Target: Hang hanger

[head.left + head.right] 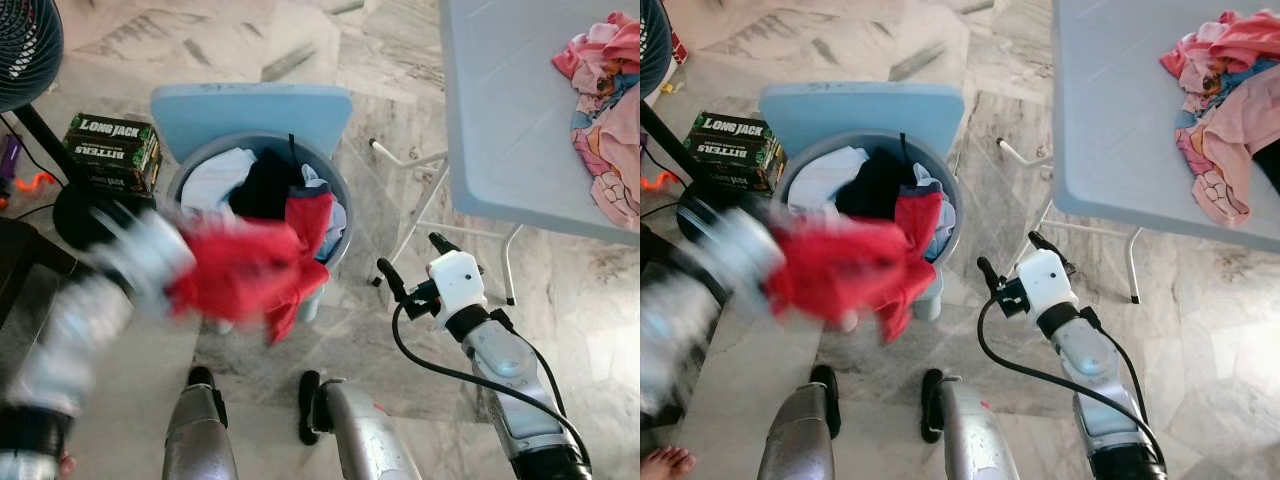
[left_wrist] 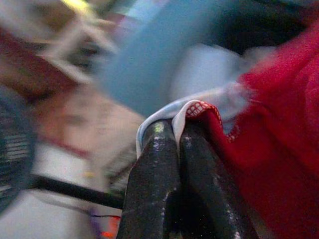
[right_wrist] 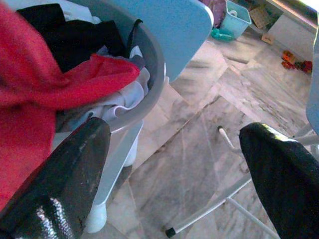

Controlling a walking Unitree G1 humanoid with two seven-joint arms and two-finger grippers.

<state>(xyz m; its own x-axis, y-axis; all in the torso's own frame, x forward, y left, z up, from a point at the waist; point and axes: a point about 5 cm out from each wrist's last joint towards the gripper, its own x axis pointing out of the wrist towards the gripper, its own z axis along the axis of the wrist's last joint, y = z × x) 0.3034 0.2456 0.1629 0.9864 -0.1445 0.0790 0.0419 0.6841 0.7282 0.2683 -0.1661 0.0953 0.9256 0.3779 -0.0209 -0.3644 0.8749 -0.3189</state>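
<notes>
My left gripper point(image 2: 178, 124) is shut on the hem of a red garment point(image 1: 250, 275), whose white-lined edge is pinched between the fingertips. The left arm is motion-blurred at the left, holding the garment just in front of a grey laundry basket point(image 1: 338, 195) full of clothes. One end of the red garment still trails into the basket. My right gripper point(image 1: 412, 258) stands open with nothing in it, to the right of the basket near the table's legs. I see no hanger.
A light blue folding table point(image 1: 510, 110) at the right carries a pile of pink clothes point(image 1: 605, 100). A blue board point(image 1: 250, 110) stands behind the basket. A fan point(image 1: 25, 50) and a green box point(image 1: 112, 150) are at the left. A person's bare foot point(image 1: 665, 462) is at the lower left.
</notes>
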